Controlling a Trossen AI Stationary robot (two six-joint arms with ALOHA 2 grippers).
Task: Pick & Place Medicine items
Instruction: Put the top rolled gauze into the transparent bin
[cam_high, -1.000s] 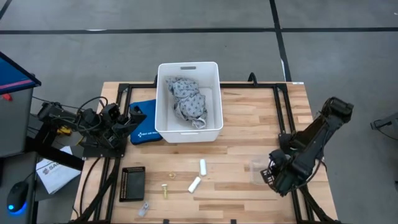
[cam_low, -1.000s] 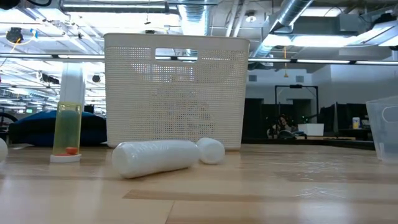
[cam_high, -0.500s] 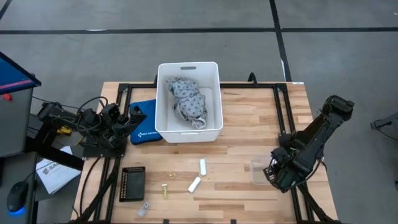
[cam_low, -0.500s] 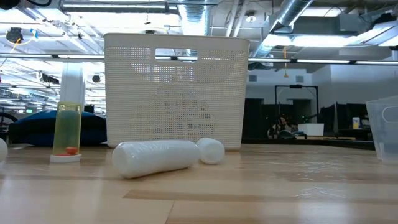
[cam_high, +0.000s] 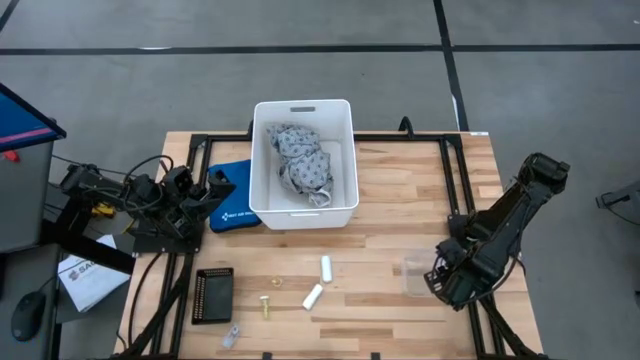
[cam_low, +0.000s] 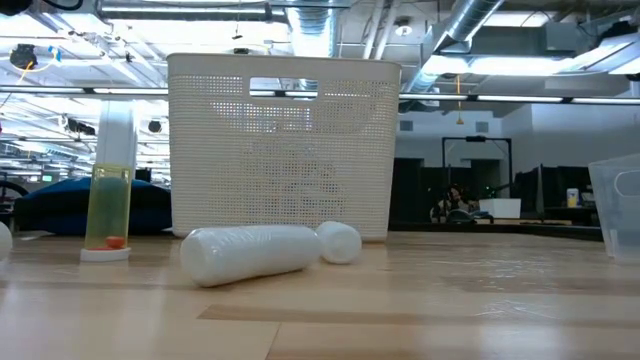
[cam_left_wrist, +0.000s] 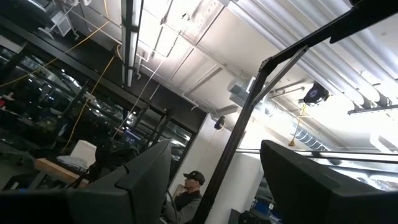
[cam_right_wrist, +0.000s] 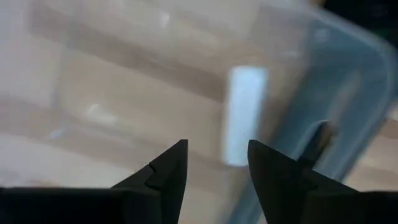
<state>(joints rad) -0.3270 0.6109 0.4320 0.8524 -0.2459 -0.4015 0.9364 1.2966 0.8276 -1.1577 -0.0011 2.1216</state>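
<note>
On the wooden bench (cam_high: 380, 190), two white medicine tubes lie in the open, in front of the white bin (cam_high: 303, 161). One medicine tube (cam_high: 325, 267) lies nearer the bin; the other medicine tube (cam_high: 313, 296) sits just beside it, closer to the front edge and angled. From bench height, one tube (cam_low: 250, 254) lies lengthwise, the other (cam_low: 340, 243) showing its rounded end just behind it, both before the bin's perforated wall (cam_low: 285, 150). A third white cylinder cannot be made out with certainty.

The right hand (cam_high: 432, 284) hangs low at the bench's right front corner, just beside a clear plastic container (cam_high: 413, 275). Its wrist camera shows the two dark fingers (cam_right_wrist: 165, 177) apart and gripping nothing, with the clear container (cam_right_wrist: 261, 106) blurred directly ahead.

The left hand (cam_high: 215, 195) is held above the bench's left side near a blue pouch (cam_high: 232, 200), well apart from the tubes. Its wrist camera looks up into the room's ceiling, where its fingers (cam_left_wrist: 140, 180) stand wide apart and a person (cam_left_wrist: 189, 190) in a cap is seen in the distance.

A grey patterned cloth (cam_high: 303, 160) lies in the bin. Near the front left of the bench lie a black tray (cam_high: 213, 296), a yellow tube (cam_high: 266, 306) and a small clear vial (cam_high: 231, 336). A yellow-filled tube (cam_low: 108, 205) stands upright at the left of the low view.
</note>
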